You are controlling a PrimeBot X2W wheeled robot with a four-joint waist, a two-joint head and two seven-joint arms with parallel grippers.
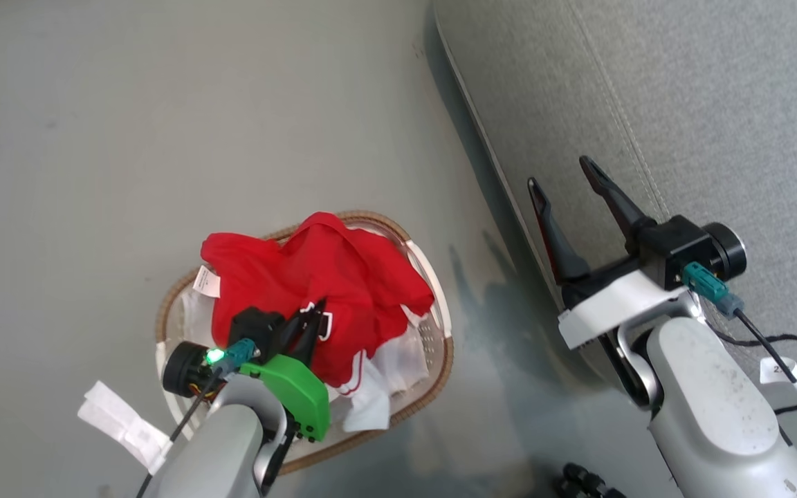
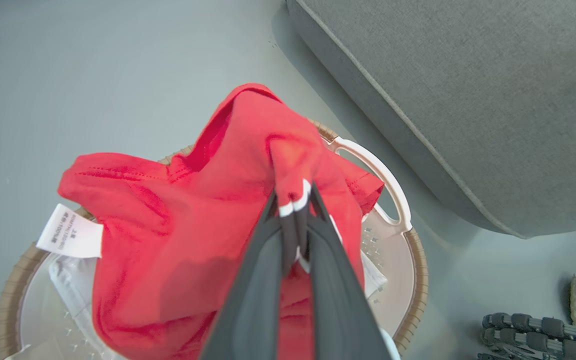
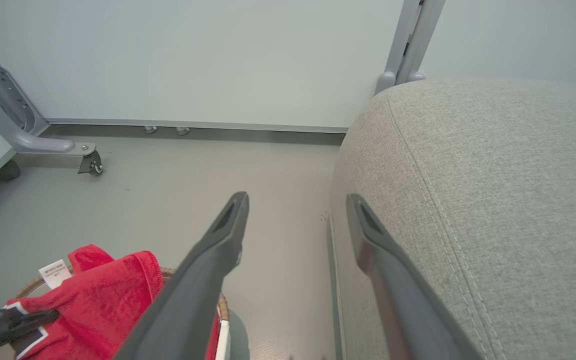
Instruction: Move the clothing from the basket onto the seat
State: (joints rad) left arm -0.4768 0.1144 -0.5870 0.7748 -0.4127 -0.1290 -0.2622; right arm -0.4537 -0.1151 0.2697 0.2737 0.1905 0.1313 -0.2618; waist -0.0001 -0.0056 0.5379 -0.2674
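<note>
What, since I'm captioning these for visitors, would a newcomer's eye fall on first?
The bright red clothing heaped in the basket on the floor, with the left gripper shut on a fold of it. Then the big grey seat at the right, the right gripper open at its edge.

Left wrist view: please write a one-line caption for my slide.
Left gripper shut on a fold of the red clothing heaped in the basket, with the grey seat beside it.
</note>
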